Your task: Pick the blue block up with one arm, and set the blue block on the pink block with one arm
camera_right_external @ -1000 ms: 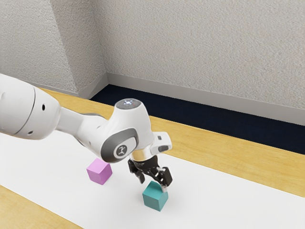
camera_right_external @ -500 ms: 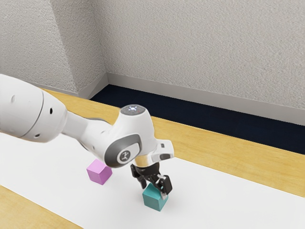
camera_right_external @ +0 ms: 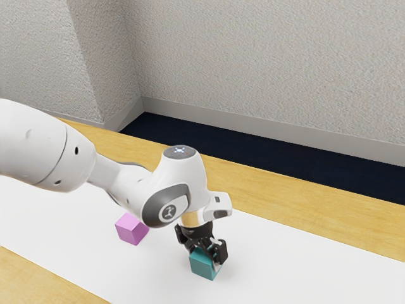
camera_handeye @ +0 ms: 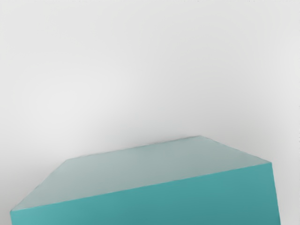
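Nearest the camera, the blue block (camera_right_external: 206, 264) sits flat on the white sheet (camera_right_external: 304, 259) that covers the worktop (camera_right_external: 304, 193). The gripper (camera_right_external: 204, 248) is right down over it, fingers (camera_right_external: 220, 251) apart, one on each side of the block's top. To me that looks like straddling, not squeezing. So I'd call this early days: the reach is basically done, but the grab isn't, and the lift, the carry and the stacking are all left to do. As far as I can see the block isn't off the sheet at all. A bit further back, toward the exterior view's left, the pink block (camera_right_external: 131, 228) sits on the same sheet with nothing on top, near the blue one but apart from it. Behind that is the bare wood strip of the worktop, then dark floor (camera_right_external: 285, 158) and the wall (camera_right_external: 266, 63). The exterior view is where I read the fingers and where the pink block is. The wrist view adds the close-up: the blue block (camera_handeye: 154, 187) is big and just under the hand, top face and one side showing, with plain white sheet (camera_handeye: 140, 70) beyond it. So the hand looks low and pretty well lined up.
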Available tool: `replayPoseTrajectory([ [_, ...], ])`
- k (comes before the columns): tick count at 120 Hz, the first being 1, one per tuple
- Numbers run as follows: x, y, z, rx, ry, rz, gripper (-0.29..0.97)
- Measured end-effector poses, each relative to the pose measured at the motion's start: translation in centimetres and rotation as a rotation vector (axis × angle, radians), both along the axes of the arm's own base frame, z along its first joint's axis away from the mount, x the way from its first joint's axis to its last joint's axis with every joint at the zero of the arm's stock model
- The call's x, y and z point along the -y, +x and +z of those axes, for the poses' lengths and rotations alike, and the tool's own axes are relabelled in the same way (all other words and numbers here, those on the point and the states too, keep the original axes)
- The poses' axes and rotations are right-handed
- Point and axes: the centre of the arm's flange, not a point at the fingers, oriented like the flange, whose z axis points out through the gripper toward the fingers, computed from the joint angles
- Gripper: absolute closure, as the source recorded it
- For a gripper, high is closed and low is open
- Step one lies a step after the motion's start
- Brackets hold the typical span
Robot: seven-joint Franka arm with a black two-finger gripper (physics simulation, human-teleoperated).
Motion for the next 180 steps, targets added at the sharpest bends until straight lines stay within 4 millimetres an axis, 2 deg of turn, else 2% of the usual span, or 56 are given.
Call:
replayPoseTrajectory([
  [72, 0.2, 0.5, -0.4, -0.009, 0.005, 0.062, 0.24],
  [86, 0.3, 0.6, 1.4, 0.011, -0.005, 0.071, 0.27],
  [107, 0.0, 0.4, 5.9, 0.047, -0.021, 0.084, 0.32],
  [117, -0.8, 0.3, 7.9, 0.056, -0.022, 0.1, 0.34],
  [135, -3.3, 0.3, 10.1, 0.059, -0.008, 0.137, 0.37],
  [180, -10.4, 0.6, 11.8, 0.036, 0.026, 0.228, 0.38],
])
